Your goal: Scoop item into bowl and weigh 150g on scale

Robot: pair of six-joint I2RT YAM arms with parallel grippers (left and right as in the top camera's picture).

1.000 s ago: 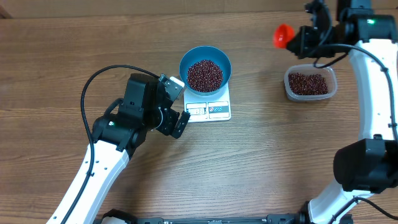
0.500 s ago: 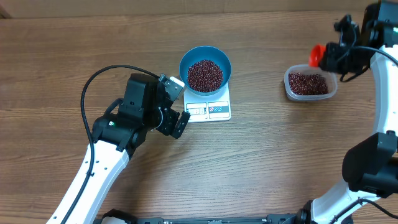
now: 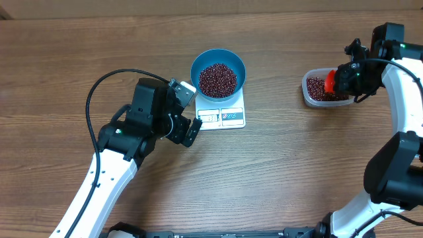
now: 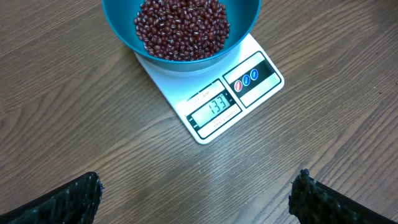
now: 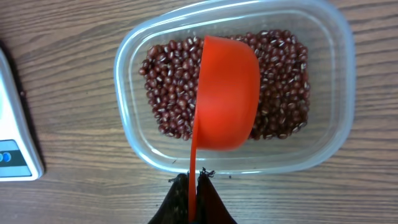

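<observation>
- Jaws of your right gripper are clenched on the thin handle of the scoop. Its orange cup sits just ahead of them, tipped on edge over the tub.
- Jaws of your left gripper are released, spread wide and grasping nothing. The scale lies ahead of them, roughly centred between the two fingers, with the bowl on its far end.
- Beans heap the bowl. A second lot lies in the tub, directly under the cup ahead of the right jaws (whether the cup's lip touches them, I cannot tell).
- Step in hand, as I judge it: you are going back for a top-up scoop. The display ahead of the left jaws reads 133, short of the target, so only a small amount is wanted.
- Next move: dig the cup's lip into the tub's beans, level it with a part load only, and carry it across to the bowl. Then tip slowly while you watch the display. A full cup would likely overshoot.
- Keep the left jaws back where they are, since they give you the view of the reading.
- Count: one scoop, one tub, one bowl, one scale, two grippers. The beans are too many to count, in two lots.
</observation>
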